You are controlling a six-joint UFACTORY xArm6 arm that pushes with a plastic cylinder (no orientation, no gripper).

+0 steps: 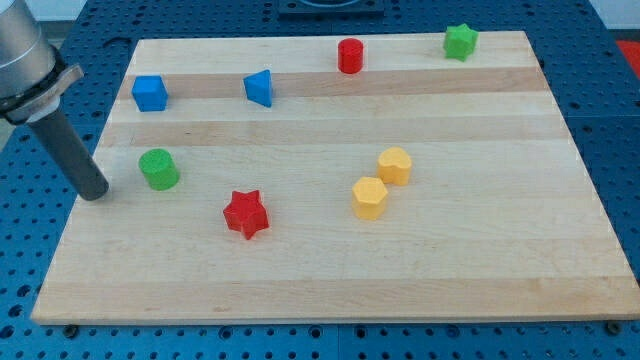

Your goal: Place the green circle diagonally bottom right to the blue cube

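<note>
My tip (95,192) rests on the wooden board (330,280) close to its left edge, about halfway down, and the rod rises toward the view's top left, where its housing is cut off by the frame; there are no jaws on this rig to read, only the rod. Just to the right of my tip, apart from it, stands the green circle (159,168). The blue cube (149,92) sits above it near the top left corner, so the green circle lies almost straight below the cube, only slightly to its right. Bare wood lies between the two and to the right of the circle along that band. Further right, a blue wedge-like block (259,87) sits near the top edge and a red star (245,213) lies lower, toward the bottom. A red cylinder (350,55) stands by the top edge. Two yellow blocks (383,181), one a hexagon and the other a heart, sit near each other mid-board. A green star (460,41) occupies the top right corner.
</note>
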